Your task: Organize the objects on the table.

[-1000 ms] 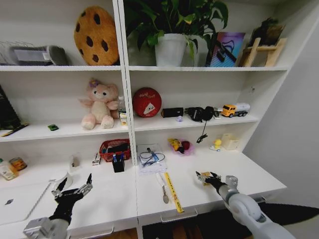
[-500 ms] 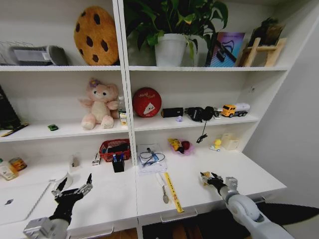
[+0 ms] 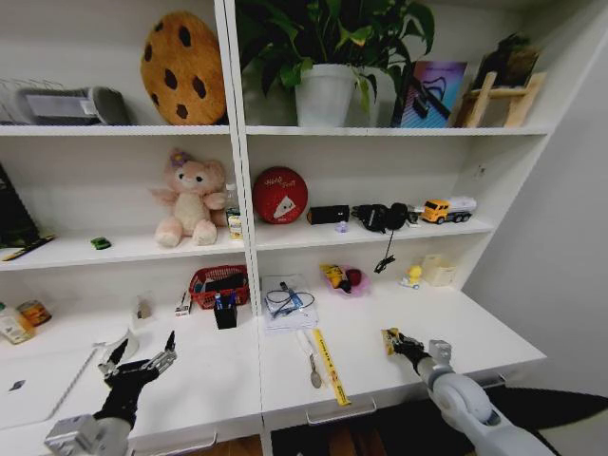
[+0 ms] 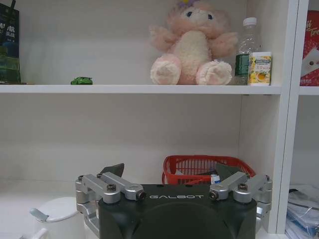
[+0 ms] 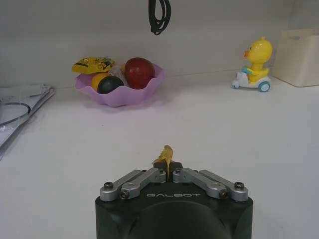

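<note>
Right gripper [image 5: 168, 171] is pinching a small yellow scrap [image 5: 165, 155], fingers together, over the counter [image 3: 399, 366]. Left gripper [image 3: 141, 363] is hovering, fingers apart. Laptop [image 3: 33, 385] is lying unsorted; most work remaining.

white table [image 3: 380, 356], silver laptop [image 3: 33, 385], tiny green toy car [image 3: 101, 243], red mesh basket [image 3: 217, 281], yellow ruler [image 3: 331, 366], brown cookie cushion [image 3: 183, 68] with dark spots.

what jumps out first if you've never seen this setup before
The giant cookie cushion on the top shelf and the leafy plant beside it catch the eye first, with the pink plush bunny and round red tin one shelf below. Low on the desk, the right gripper is shut on a small yellow scrap, while the left gripper hangs open.
</note>
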You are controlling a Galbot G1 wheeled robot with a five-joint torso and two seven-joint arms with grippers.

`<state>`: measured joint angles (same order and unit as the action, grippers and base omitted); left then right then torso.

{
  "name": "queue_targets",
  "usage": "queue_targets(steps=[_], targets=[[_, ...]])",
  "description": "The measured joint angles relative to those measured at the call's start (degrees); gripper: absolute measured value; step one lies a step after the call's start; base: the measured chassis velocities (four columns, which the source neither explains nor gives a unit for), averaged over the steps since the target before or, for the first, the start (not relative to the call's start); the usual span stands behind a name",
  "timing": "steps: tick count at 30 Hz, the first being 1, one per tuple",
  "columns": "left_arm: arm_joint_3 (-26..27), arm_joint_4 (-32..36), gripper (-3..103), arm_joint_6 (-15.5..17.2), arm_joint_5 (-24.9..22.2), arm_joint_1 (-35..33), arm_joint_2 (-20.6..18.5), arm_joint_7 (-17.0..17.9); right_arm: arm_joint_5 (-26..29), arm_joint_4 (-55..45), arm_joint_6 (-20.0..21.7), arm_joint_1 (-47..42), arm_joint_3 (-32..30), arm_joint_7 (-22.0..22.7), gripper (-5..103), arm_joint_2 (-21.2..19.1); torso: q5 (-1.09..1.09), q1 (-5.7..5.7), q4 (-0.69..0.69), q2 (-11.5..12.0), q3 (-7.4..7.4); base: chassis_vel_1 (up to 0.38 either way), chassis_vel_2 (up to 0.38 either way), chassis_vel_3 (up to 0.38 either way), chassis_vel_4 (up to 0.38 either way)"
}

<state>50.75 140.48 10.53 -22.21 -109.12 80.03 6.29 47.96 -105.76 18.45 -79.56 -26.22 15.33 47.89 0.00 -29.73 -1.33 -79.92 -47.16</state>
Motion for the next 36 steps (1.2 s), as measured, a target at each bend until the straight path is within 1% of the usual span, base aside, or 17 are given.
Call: queue_targets(steps=[1,3,7,11,13,14,16,18,19,20,21,23,26,28,31,34,36], targets=[[0.0,0.0,100,0.0,0.0,0.0,0.0,0.0,0.0,0.0,0.0,0.0,0.0,0.0,5,0.0,0.0,0.0,0.0,0.0,0.0,0.0,0.0,0.0,0.0],[0.0,0.0,100,0.0,0.0,0.0,0.0,0.0,-0.3,-0.5,-0.1,-0.4,0.1,0.1,1,-0.2,0.0,0.0,0.0,0.0,0.0,0.0,0.0,0.0,0.0],[0.0,0.0,100,0.0,0.0,0.0,0.0,0.0,-0.4,-1.8,-0.2,-0.2,0.3,0.1,0,-0.5,0.0,0.0,-0.02,0.0,0.0,0.0,0.0,0.0,0.0],[0.0,0.0,100,0.0,0.0,0.0,0.0,0.0,0.0,-2.7,-0.2,4.1,1.6,0.0,0,-1.6,0.01,0.0,0.01,0.0,0.0,0.0,0.0,0.0,0.0],[0.0,0.0,100,0.0,0.0,0.0,0.0,0.0,0.1,-2.7,-0.2,5.8,2.0,-0.1,0,-2.1,-0.03,0.0,0.03,0.0,0.0,0.0,0.0,0.0,0.0],[0.0,0.0,100,0.0,0.0,0.0,0.0,0.0,0.6,-2.0,-0.1,8.3,2.9,-0.2,0,-2.6,0.01,0.0,-0.02,0.0,0.0,0.0,0.0,0.0,0.0],[0.0,0.0,100,0.0,0.0,0.0,0.0,0.0,0.9,-1.6,-0.1,9.7,3.6,-0.2,0,-2.9,0.0,0.0,-0.04,0.0,0.0,0.0,0.0,0.0,0.0],[0.0,0.0,100,0.0,0.0,0.0,0.0,0.0,3.4,3.0,0.1,21.7,10.3,-0.3,0,-3.0,-0.03,0.0,0.04,0.0,0.0,0.0,0.0,0.0,0.0],[0.0,0.0,100,0.0,0.0,0.0,0.0,0.0,3.4,3.0,0.1,21.7,10.3,-0.3,0,-3.0,-0.03,0.0,0.04,0.0,0.0,0.0,0.0,0.0,0.0],[0.0,0.0,100,0.0,0.0,0.0,0.0,0.0,4.2,6.3,-0.3,27.1,14.4,-0.6,0,-2.0,0.0,0.0,0.02,0.0,-0.01,0.0,0.0,0.0,0.0],[0.0,0.0,100,0.0,0.0,0.0,0.0,0.0,4.2,6.3,-0.3,27.1,14.4,-0.6,0,-2.0,0.0,0.0,0.02,0.0,-0.01,0.0,0.0,0.0,0.0],[0.0,0.0,100,0.0,0.0,0.0,0.0,0.0,4.5,11.6,-1.0,34.3,19.4,-0.8,0,0.0,-0.01,0.0,0.01,0.0,-0.01,0.0,0.0,0.0,0.0],[0.0,0.0,100,0.0,0.0,0.0,0.0,0.0,4.2,14.6,-1.7,37.6,21.7,-1.3,0,1.0,-0.01,0.0,0.02,0.0,-0.01,0.0,0.0,0.0,0.0],[0.0,0.0,100,0.0,0.0,0.0,0.0,0.0,2.0,19.9,-3.7,41.7,24.4,-3.0,0,2.4,0.0,0.0,0.0,0.0,-0.01,0.0,0.0,0.0,0.0],[0.0,0.0,100,0.0,0.0,0.0,0.0,0.0,1.5,21.5,-4.3,42.7,25.0,-3.5,0,2.8,-0.01,0.0,-0.01,0.0,-0.01,0.0,0.0,0.0,0.0],[0.0,0.0,100,0.0,0.0,0.0,0.0,0.0,-1.4,26.8,-7.2,45.4,26.9,-5.0,0,4.3,0.01,0.0,-0.01,0.0,0.0,0.0,0.0,0.0,0.0],[0.0,0.0,100,0.0,0.0,0.0,0.0,0.0,-2.4,28.4,-8.1,46.2,27.5,-5.2,0,4.9,-0.01,0.0,-0.01,0.0,0.0,0.0,0.0,0.0,0.0]])
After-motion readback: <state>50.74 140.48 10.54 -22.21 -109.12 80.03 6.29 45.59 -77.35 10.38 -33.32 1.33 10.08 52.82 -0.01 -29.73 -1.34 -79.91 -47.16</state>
